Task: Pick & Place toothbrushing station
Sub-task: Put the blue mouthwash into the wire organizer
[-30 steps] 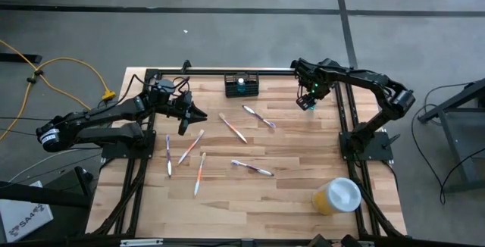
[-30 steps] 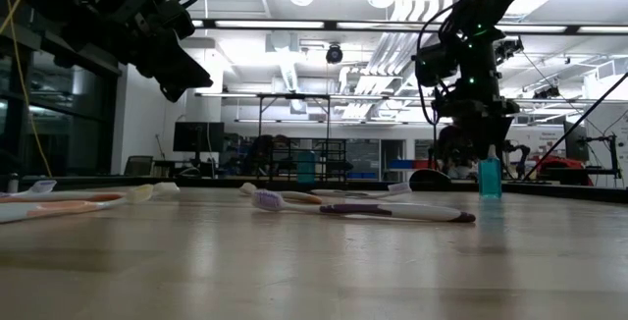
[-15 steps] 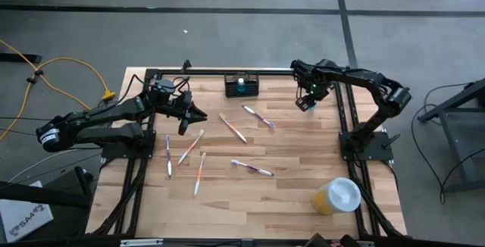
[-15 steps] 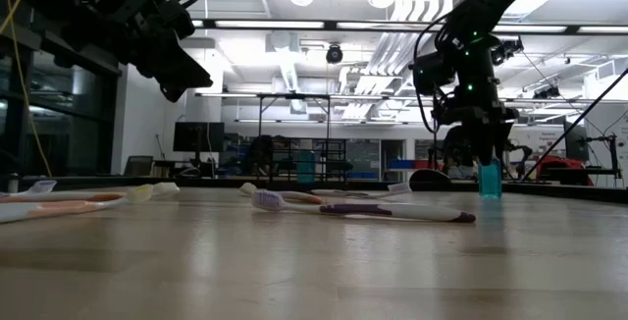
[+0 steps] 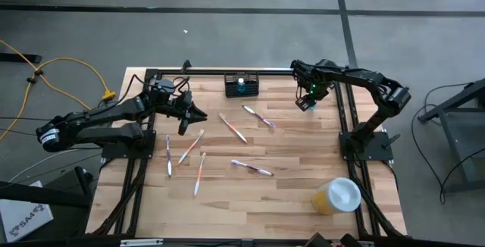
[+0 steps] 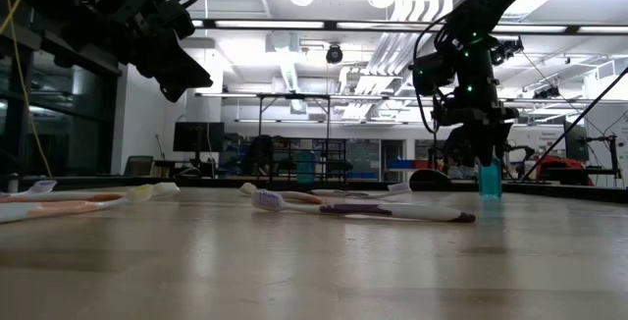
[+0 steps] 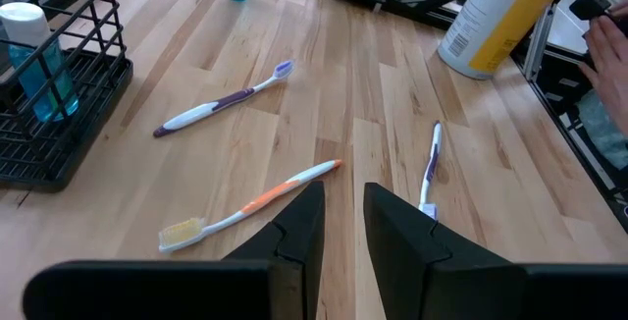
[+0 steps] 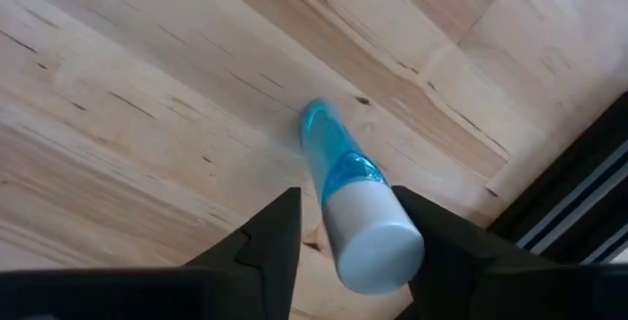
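The dark left arm reaches in from the table's left edge, its two-finger left gripper (image 5: 198,115) raised above the wood, fingers (image 7: 297,230) parallel with a narrow gap, empty. The dark right arm bends over the far right corner, its right gripper (image 5: 306,104) pointing down, fingers (image 8: 273,235) apart.

The toothbrushing station (image 5: 242,86) is seen as a small black wire caddy, box-like, with open grid walls. It is set upright at the far edge of the wooden table (image 5: 288,164), just beside the black rail there, about midway along that edge. A blue bottle with a white cap (image 7: 34,60) is held standing inside it.
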Available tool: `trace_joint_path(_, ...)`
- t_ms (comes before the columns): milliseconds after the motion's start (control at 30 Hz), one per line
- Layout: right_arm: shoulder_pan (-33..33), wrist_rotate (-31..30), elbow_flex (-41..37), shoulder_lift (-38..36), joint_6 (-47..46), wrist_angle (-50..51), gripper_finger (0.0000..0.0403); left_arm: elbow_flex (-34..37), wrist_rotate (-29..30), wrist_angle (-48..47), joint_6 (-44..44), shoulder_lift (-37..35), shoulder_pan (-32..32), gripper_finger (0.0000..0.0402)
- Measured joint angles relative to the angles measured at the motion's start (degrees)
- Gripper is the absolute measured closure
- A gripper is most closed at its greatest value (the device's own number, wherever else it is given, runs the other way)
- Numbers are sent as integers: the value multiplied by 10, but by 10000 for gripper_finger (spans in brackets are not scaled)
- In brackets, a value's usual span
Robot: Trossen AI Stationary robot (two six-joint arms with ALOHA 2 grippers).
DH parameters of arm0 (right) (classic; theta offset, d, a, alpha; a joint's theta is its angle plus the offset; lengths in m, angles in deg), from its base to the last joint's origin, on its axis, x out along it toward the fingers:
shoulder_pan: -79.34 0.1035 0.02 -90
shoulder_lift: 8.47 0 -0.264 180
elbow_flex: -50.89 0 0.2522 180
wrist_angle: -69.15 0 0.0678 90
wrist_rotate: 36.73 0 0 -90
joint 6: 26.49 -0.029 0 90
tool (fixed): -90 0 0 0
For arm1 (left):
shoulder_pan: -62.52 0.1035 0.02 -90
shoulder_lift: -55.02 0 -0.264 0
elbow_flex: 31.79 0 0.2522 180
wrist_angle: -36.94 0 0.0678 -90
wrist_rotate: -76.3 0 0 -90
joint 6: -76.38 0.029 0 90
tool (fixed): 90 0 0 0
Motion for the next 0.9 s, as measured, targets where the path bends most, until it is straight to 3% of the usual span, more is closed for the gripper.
trace_joint_path(333, 0, 0, 0, 0, 0, 0, 304, 0, 0, 0, 0, 0, 0, 330)
trace_joint_path(900, 1, 6, 0, -2, 17, 6, 313, 0, 0, 0, 0, 0, 0, 330)
